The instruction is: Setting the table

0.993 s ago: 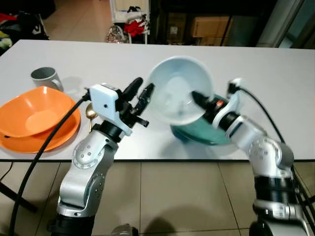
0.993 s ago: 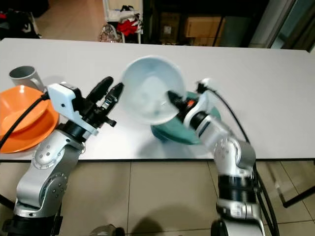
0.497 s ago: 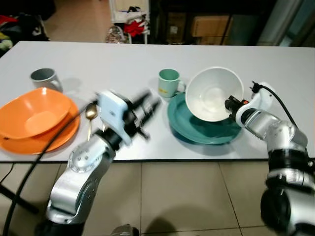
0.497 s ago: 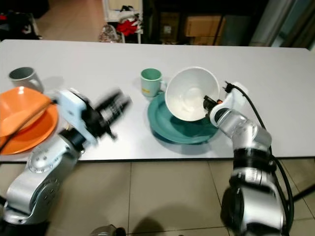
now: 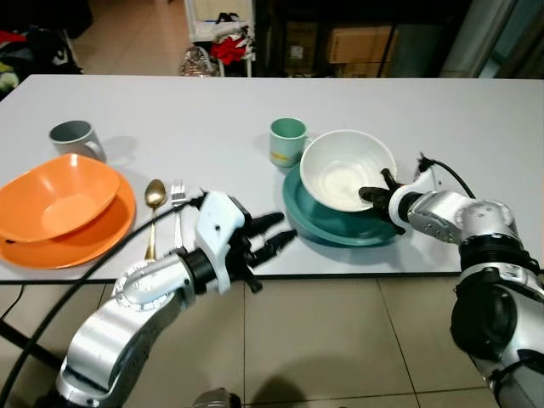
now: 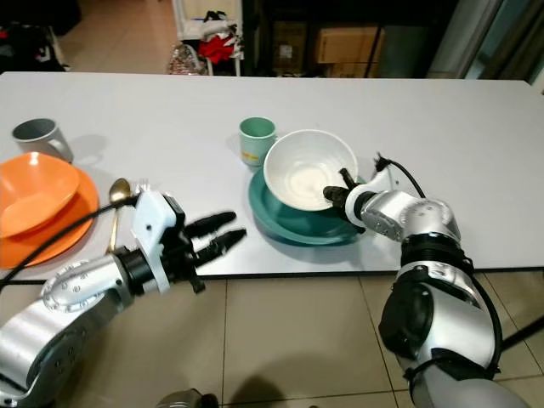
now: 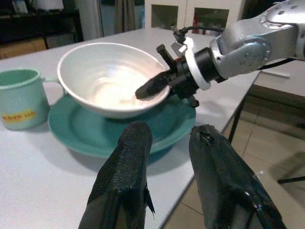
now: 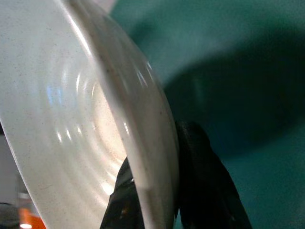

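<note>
A white bowl (image 5: 344, 170) is held tilted just above the teal plate (image 5: 327, 228) right of the table's middle. My right gripper (image 5: 368, 195) is shut on the bowl's right rim, with one finger inside the bowl and one outside; the right wrist view shows the rim (image 8: 143, 143) pinched between the fingers (image 8: 200, 162). A mint green mug (image 5: 287, 140) stands just left of the plate. My left gripper (image 5: 285, 228) hovers open at the table's front edge, left of the plate and pointing at it, holding nothing.
An orange bowl (image 5: 64, 195) sits on an orange plate (image 5: 85, 238) at the far left, with a grey mug (image 5: 72, 136) behind them. A gold spoon (image 5: 155, 195) and a fork (image 5: 177, 200) lie right of the orange plate. Tiled floor lies below the table's front edge.
My right gripper has lowered the white bowl from a tilted, raised position down to just above the teal plate. My left arm has dropped and drawn back to the table's front edge.
</note>
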Controlling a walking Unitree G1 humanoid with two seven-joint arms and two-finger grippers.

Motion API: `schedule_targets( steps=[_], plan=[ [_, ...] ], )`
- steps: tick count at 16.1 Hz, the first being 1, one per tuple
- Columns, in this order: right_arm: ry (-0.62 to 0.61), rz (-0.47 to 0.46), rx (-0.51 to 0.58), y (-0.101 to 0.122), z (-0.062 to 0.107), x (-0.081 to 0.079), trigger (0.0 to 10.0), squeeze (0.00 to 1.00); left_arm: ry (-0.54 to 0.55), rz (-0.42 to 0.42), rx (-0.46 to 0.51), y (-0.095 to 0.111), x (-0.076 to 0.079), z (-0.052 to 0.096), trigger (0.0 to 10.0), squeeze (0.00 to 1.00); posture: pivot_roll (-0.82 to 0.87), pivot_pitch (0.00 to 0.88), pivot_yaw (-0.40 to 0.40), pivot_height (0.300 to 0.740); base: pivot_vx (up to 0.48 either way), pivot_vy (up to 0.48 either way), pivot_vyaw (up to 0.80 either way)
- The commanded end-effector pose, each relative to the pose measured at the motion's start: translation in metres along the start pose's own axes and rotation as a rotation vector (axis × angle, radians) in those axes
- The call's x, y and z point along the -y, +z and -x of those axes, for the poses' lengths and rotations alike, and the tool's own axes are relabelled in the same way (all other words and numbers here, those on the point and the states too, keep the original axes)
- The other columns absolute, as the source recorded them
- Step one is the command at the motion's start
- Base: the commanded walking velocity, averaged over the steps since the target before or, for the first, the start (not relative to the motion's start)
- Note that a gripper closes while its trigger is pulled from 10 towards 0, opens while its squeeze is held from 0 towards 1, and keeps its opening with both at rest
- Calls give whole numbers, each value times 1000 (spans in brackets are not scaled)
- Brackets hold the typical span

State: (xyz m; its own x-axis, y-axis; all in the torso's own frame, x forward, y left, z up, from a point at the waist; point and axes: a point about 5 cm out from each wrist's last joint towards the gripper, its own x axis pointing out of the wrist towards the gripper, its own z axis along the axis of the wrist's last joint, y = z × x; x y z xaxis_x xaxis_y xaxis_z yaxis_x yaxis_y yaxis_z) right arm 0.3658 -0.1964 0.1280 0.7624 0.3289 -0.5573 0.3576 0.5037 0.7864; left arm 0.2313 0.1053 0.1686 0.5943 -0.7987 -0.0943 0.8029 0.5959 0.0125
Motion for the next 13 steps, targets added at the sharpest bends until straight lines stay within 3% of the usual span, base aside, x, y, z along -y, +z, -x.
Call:
schedule_targets(
  steps=[1, 2, 3, 6, 13],
  plan=[
    [20, -60, -9, 4, 3, -5, 10000, 0, -14, -4, 2, 2, 2, 0, 10000, 0, 71, 0, 21, 740, 0, 0, 0],
    [19, -81, -23, 4, 3, -4, 10000, 141, -16, -4, 0, 2, 3, 1, 10000, 0, 69, 0, 20, 740, 0, 0, 0],
    [9, -114, -57, 2, 3, -1, 10000, 835, -21, -7, -6, 2, 3, 1, 10000, 0, 67, 0, 21, 740, 0, 0, 0],
    [-26, -159, -82, 1, 4, 5, 10000, 937, -27, -10, -21, 3, 3, 1, 10000, 0, 67, 0, 22, 740, 0, 0, 0],
    [-61, -163, -81, 9, 11, 2, 10000, 1000, -15, -28, -28, 3, 1, 0, 10000, 0, 67, 0, 22, 740, 0, 0, 0]
  ],
)
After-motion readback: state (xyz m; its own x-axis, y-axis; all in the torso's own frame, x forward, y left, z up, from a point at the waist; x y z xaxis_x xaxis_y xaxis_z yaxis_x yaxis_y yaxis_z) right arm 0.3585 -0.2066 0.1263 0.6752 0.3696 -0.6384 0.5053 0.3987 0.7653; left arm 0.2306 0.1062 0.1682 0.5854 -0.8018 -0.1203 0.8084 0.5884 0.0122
